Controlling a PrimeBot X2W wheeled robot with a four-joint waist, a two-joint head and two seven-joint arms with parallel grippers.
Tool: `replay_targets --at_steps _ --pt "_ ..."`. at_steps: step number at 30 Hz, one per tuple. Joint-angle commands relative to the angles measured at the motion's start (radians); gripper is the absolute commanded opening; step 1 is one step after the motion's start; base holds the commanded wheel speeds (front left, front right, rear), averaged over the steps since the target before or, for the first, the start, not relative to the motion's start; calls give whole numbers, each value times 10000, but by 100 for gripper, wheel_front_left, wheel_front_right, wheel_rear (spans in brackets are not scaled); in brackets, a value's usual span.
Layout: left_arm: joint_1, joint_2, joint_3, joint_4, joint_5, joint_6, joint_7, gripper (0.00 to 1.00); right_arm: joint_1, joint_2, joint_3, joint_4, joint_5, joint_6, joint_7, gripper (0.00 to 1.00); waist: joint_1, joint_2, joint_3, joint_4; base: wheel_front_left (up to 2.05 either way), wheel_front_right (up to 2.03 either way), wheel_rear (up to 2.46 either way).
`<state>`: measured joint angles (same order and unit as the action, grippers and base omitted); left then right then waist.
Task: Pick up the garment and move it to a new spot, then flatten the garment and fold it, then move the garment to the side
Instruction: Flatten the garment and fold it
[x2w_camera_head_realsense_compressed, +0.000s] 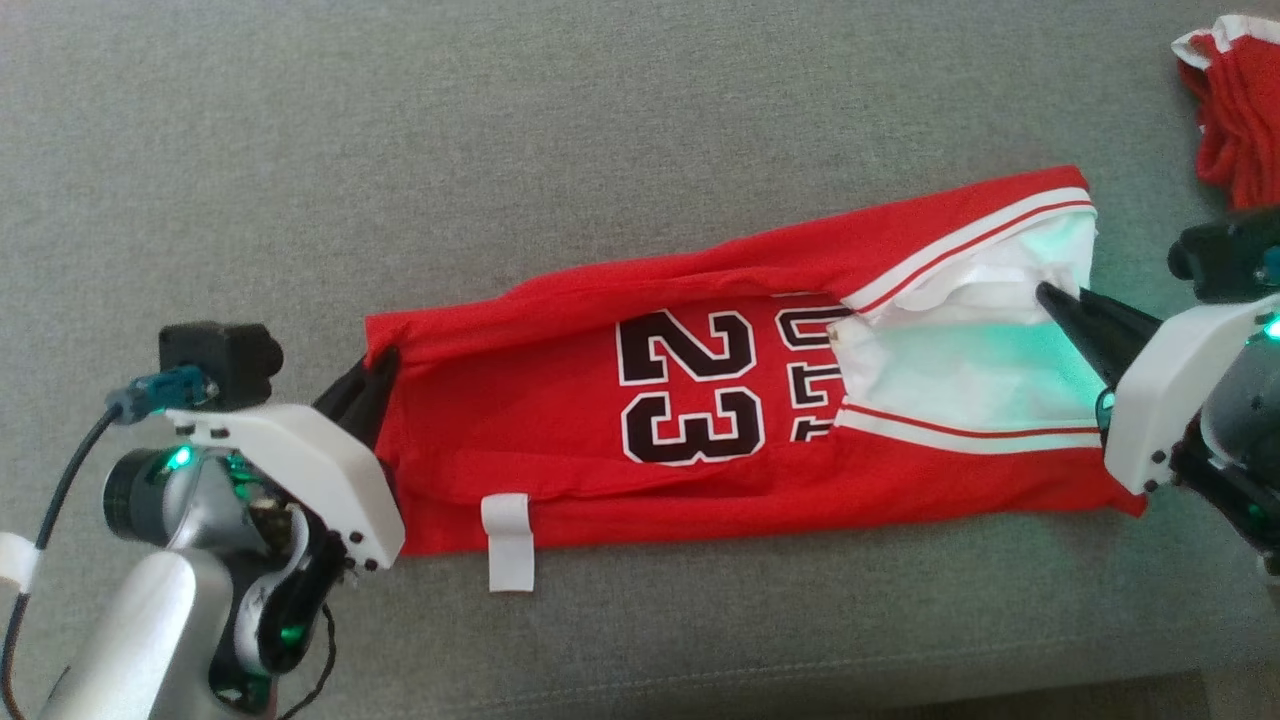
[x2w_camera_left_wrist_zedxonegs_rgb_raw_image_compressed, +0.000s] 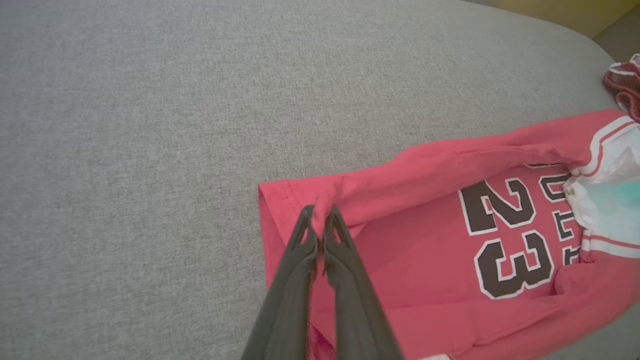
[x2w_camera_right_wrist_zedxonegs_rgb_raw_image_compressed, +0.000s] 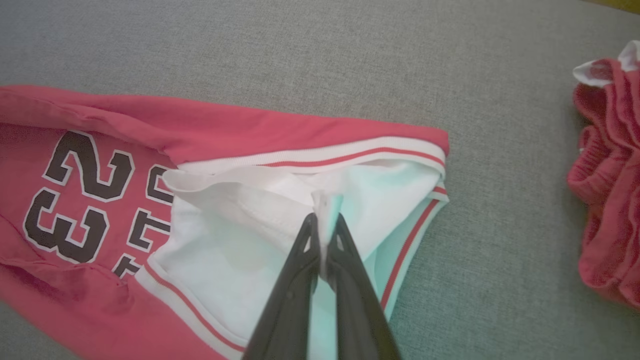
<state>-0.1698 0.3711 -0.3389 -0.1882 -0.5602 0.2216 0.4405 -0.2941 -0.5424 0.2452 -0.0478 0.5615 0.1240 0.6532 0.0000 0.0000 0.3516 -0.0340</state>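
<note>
The garment (x2w_camera_head_realsense_compressed: 560, 400) is a red jersey with a black "23", lying stretched sideways on the grey surface with its long edges folded inward. My left gripper (x2w_camera_head_realsense_compressed: 372, 378) is shut on the red hem at the left end; in the left wrist view its fingertips (x2w_camera_left_wrist_zedxonegs_rgb_raw_image_compressed: 320, 216) pinch a ridge of the garment (x2w_camera_left_wrist_zedxonegs_rgb_raw_image_compressed: 425, 240). At the other end my right gripper (x2w_camera_head_realsense_compressed: 1050, 298) is shut on the white inner fabric near the striped collar. In the right wrist view the gripper (x2w_camera_right_wrist_zedxonegs_rgb_raw_image_compressed: 325, 220) holds a small fold of the garment's white cloth (x2w_camera_right_wrist_zedxonegs_rgb_raw_image_compressed: 235, 235).
A second crumpled red cloth (x2w_camera_head_realsense_compressed: 1240, 110) lies at the far right, also in the right wrist view (x2w_camera_right_wrist_zedxonegs_rgb_raw_image_compressed: 607, 200). The grey fabric surface (x2w_camera_head_realsense_compressed: 500, 150) stretches wide behind the jersey. Its front edge (x2w_camera_head_realsense_compressed: 800, 690) runs close below the jersey.
</note>
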Motion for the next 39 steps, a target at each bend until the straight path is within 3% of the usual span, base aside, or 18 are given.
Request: replay_targets --at_steps 1,13,14,15,16,17,18,19,20,24,28,30,35,39 --pt "-247 278 463 -331 -29 54 -71 0 73 -130 -67 -395 -89 67 14 0 0 0 -3 11 0 0 0" --pt "-79 446 331 -309 56 -135 -310 0 304 -196 -269 -598 27 67 408 0 0 0 -131 -26 0 0 0" --pt "-40 511 268 -262 109 -181 -291 4 338 -219 -203 -619 52 67 489 0 0 0 -126 -38 0 0 0" --pt "-4 598 179 -221 210 -239 -287 20 369 -246 -142 -634 72 67 566 0 0 0 -121 -47 0 0 0" --pt "50 661 95 -170 286 -280 -276 35 407 -276 -93 -638 110 67 658 20 0 0 -124 -54 0 0 0" --pt "120 719 21 -115 346 -307 -251 47 439 -322 -51 -650 145 67 741 32 0 0 -135 -64 0 0 0" --pt "173 828 -43 -60 504 -312 -272 71 460 -375 -45 -665 172 67 781 47 0 0 -155 -68 0 0 0" --pt "230 927 -93 6 667 -298 -320 98 475 -430 -72 -676 178 67 789 95 0 0 -188 -66 0 0 0" --pt "322 996 -131 95 786 -257 -342 100 500 -473 -105 -683 191 67 802 100 0 0 -238 -68 0 0 0" --pt "856 1276 -242 238 1230 -2 -437 100 689 -454 -375 -805 509 67 953 100 0 0 -573 -114 0 0 0" --pt "1365 1010 225 -348 1510 781 -1466 100 877 -299 -1266 -848 548 67 1085 100 0 0 -867 -116 0 0 0" --pt "1446 703 395 -699 1709 1109 -2296 100 875 -65 -1730 -763 342 67 1165 100 0 0 -891 -100 0 0 0" --pt "1452 -514 200 -517 2398 1636 -5206 100 310 1477 -2185 143 -421 67 1903 100 0 0 -688 18 0 0 0" --pt "1455 -954 7 -80 2490 1676 -6087 100 -38 1847 -2329 757 -807 67 2164 100 0 0 -474 129 0 0 0"
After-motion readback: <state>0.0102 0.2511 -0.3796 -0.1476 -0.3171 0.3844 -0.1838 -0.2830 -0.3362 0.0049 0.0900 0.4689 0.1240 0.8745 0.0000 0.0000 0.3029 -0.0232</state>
